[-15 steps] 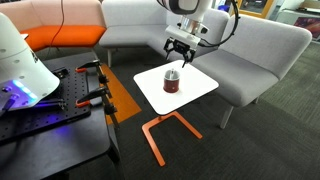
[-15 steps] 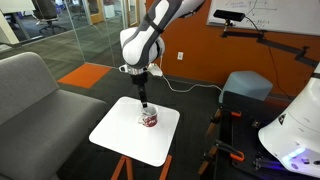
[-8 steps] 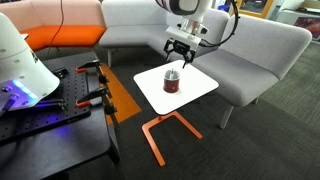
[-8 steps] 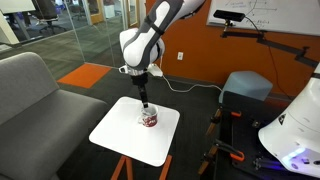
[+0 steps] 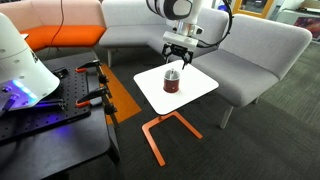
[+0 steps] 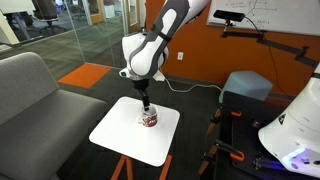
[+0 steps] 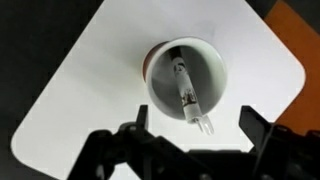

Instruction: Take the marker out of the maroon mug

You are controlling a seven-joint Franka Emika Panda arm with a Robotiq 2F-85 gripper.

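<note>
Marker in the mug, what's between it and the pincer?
Nothing solid: the wrist view shows the marker uncovered in the maroon mug, below the open pincer, with only air between.

Exterior view: mounted high, well back, aimed down over a black bench (image 5: pixel 60 130) at the tabletop (image 5: pixel 203 85); grey sofa (image 5: pixel 260 50) beyond its far edges. Exterior view from another side: nearer, also angled down, tabletop (image 6: pixel 115 135) seen corner-on, orange wall (image 6: pixel 195 65) behind. Wrist view: straight down, close, mug (image 7: pixel 215 85) centred, tabletop (image 7: pixel 90 70) edges running out of frame at top. Shared by all three: tabletop and mug.
</note>
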